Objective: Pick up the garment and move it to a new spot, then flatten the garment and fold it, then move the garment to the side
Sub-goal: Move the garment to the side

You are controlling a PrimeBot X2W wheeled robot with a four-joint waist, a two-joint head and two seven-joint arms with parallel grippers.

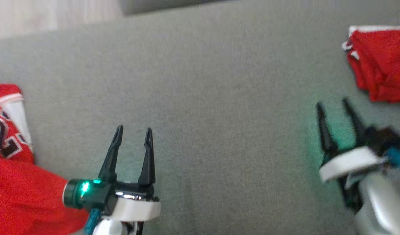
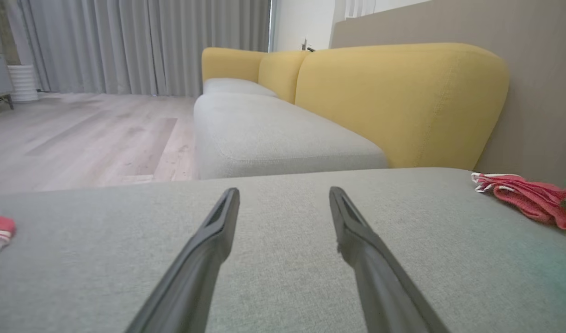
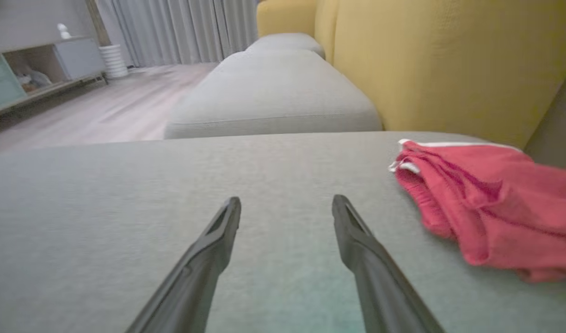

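Observation:
A folded red garment [image 1: 381, 62] with white trim lies at the far right of the grey cushion [image 1: 219, 98]. In the right wrist view the garment [image 3: 491, 208] sits just right of my fingers, apart from them. My right gripper [image 1: 332, 102] is open and empty, below and left of the garment. My left gripper [image 1: 134, 128] is open and empty over bare cushion at the lower middle. From the left wrist the garment [image 2: 528, 199] shows far to the right. Both wrist views show my own gripper open: left gripper [image 2: 284, 190], right gripper [image 3: 286, 199].
A red and white jersey [image 1: 10, 163] with dark numbers lies crumpled at the left edge, close to my left wrist. Beyond the cushion stand a yellow sofa back [image 2: 394, 101], a pale seat cushion [image 2: 273, 134] and wooden floor [image 2: 79, 134]. A low cabinet [image 3: 33, 69] stands far left.

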